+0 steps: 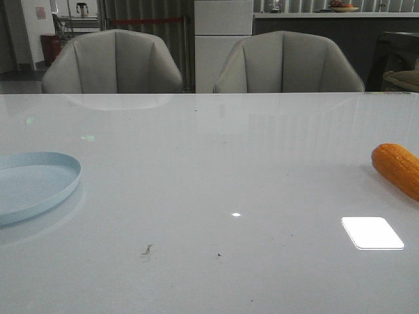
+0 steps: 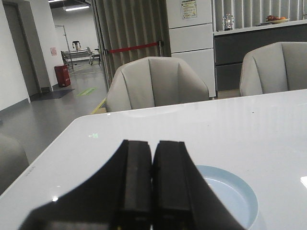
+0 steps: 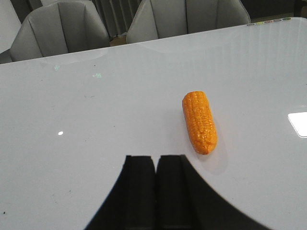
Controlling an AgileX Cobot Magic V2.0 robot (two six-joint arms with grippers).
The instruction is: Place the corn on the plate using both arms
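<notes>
Front view:
- Glossy white tabletop [image 1: 209,196] across the lower two thirds of the frame.
- Plate [image 1: 33,183], pale blue, round, low-rimmed, flat at the left edge of the frame, partly cut off; empty.
- Corn [image 1: 398,170], orange, on its side at the right edge, partly cut off.
- Corn and plate well apart, at opposite sides of the frame.
- Bright rectangular reflection [image 1: 372,233] on the surface just below the corn.
- Two grey chairs [image 1: 112,62] along the top of the frame behind the far edge.
- No tool in this view.

Left wrist view:
- Left tool [image 2: 152,187], black, at bottom centre of the frame.
- Fingers pressed together, no gap, nothing held.
- Plate [image 2: 235,196] at lower right of the frame, partly hidden behind the fingers.
- Not touching the plate as far as visible.

Right wrist view:
- Right tool [image 3: 155,191], black, at bottom centre of the frame.
- Fingers closed against each other, nothing held.
- Corn [image 3: 200,121] right of centre, near the fingertips but apart from them.
- Cob lengthwise roughly up-down in the frame, tapered end toward the bottom, kernel rows along its length.
- Corn flat on the tabletop [image 3: 96,120], clear of any contact.
</notes>
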